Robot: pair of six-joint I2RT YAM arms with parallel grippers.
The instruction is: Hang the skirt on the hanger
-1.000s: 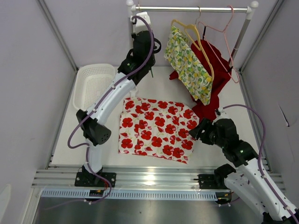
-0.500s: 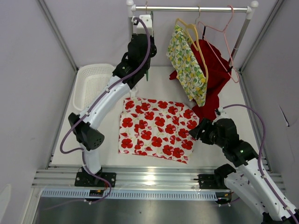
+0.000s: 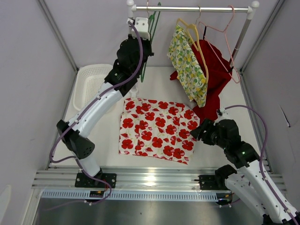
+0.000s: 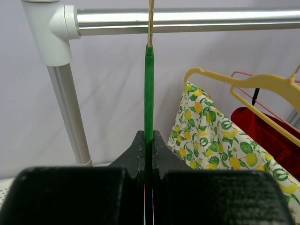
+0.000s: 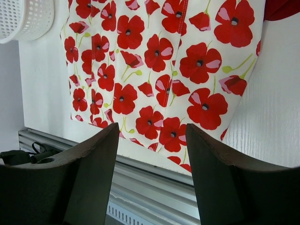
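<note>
The skirt (image 3: 157, 129), white with red poppies, lies flat on the table; it also shows in the right wrist view (image 5: 159, 70). My left gripper (image 3: 147, 33) is raised to the left end of the rail (image 3: 197, 8) and is shut on a green hanger (image 4: 149, 89), whose hook sits at the rail (image 4: 187, 21). The green hanger shows edge-on in the top view (image 3: 149, 44). My right gripper (image 3: 199, 131) is open and empty, low beside the skirt's right edge (image 5: 152, 133).
A yellow hanger (image 3: 190, 30) carries a lemon-print garment (image 3: 187, 63), and a pink hanger (image 3: 220, 30) hangs by a red garment (image 3: 215, 70) on the rail's right half. A white basket (image 3: 93, 84) stands at the back left. The rail's left post (image 4: 70, 108) is close to my left gripper.
My left arm has risen and stretched toward the rail's left end, lifting the green hanger off the rail. The right arm and the skirt have not moved.
</note>
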